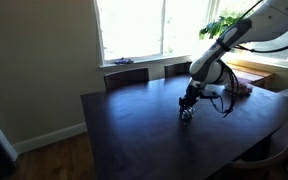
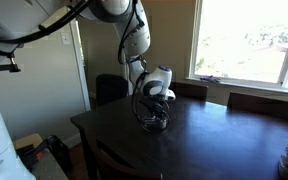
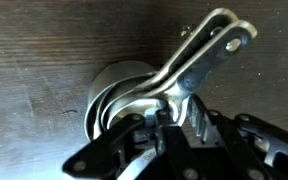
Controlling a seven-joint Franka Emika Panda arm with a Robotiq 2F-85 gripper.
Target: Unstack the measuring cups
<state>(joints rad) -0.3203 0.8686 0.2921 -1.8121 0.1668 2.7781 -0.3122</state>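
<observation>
The measuring cups (image 3: 119,90) are shiny metal, nested in one stack on the dark wooden table (image 1: 134,135). In the wrist view their flat handles (image 3: 209,50) fan out together toward the upper right. My gripper (image 3: 174,118) comes in from the bottom of that view. Its two fingers are on either side of the cup wall at the rim, still closing. In both exterior views the arm reaches down at a slant, with the gripper (image 1: 187,106) (image 2: 156,112) over the small cups (image 1: 187,114) (image 2: 156,123) on the tabletop.
Dark chairs (image 1: 126,76) (image 2: 189,90) stand along the table's far side under the windows. A pinkish-white crinkled plastic bag (image 1: 242,88) lies near a leafy plant (image 1: 224,25). A cable loop (image 1: 222,100) hangs beside the wrist.
</observation>
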